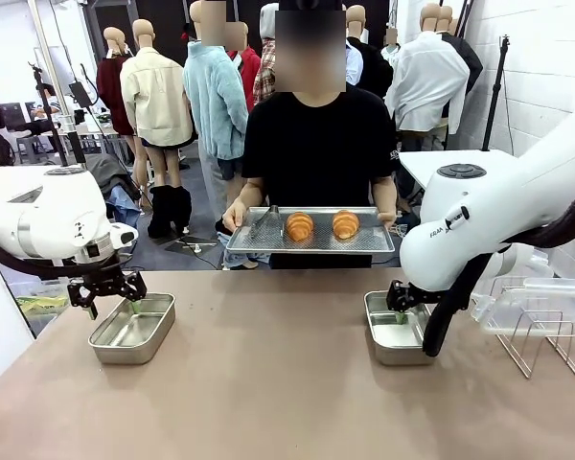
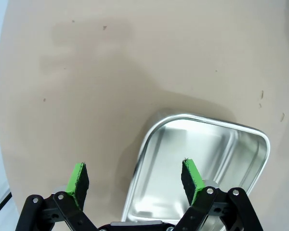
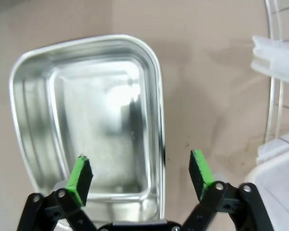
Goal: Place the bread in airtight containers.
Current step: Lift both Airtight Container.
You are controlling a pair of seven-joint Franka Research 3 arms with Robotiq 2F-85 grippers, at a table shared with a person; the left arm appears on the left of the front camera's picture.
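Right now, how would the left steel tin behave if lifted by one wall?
Probably stiff: the left tin is shiny steel. Empty, so likely light and apt to slide on the smooth table. Held at one wall, it may tilt.

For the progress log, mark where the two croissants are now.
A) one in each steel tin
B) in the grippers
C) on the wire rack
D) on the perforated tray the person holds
D: both croissants lie on the tray that the person holds; the left tin and right tin sit empty.
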